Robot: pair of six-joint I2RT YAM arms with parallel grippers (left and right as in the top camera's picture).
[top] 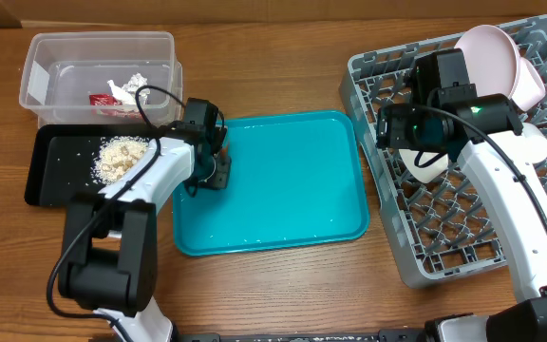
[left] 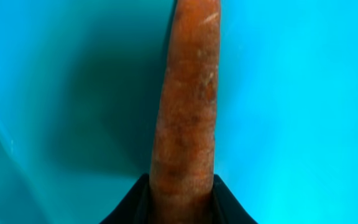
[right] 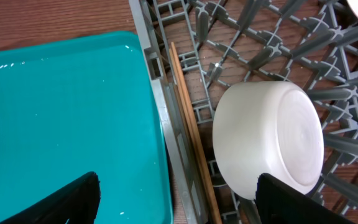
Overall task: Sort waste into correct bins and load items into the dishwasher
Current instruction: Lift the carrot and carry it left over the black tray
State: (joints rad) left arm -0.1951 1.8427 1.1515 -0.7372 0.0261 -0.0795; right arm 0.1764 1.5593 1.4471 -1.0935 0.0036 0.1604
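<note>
Since the left gripper point(top: 215, 163) has its fingers pressed on both sides of the carrot piece point(left: 188, 106), I read this as the waste-sorting step, grasp made, transfer not yet begun. Grip is near one end; the rest of the carrot piece sticks out ahead of the fingertips over the teal tray point(top: 292, 190). Can't tell if it's lifted or resting on the surface under the hand.

Right gripper point(right: 179, 205): jaws wide apart, holding nothing, hanging over the near edge of the dish rack point(top: 397, 256). White bowl point(right: 269, 140) sits upside down just below it, chopsticks point(right: 191, 130) lie along the rack wall beside it, pink plate point(top: 487, 52) stands beyond it.

Bins are both to the left of the left gripper: black tray point(top: 50, 180) with food scraps point(top: 122, 157) just beside the hand, clear tub point(top: 36, 57) with red wrapper point(top: 101, 99) and crumpled paper point(top: 126, 85) further ahead of it.

Next move, my call: lift straight up to clear the teal lip, swing left, drop over the scraps, as food goes with food. Long piece held at one end may pivot, so keep the move slow.
</note>
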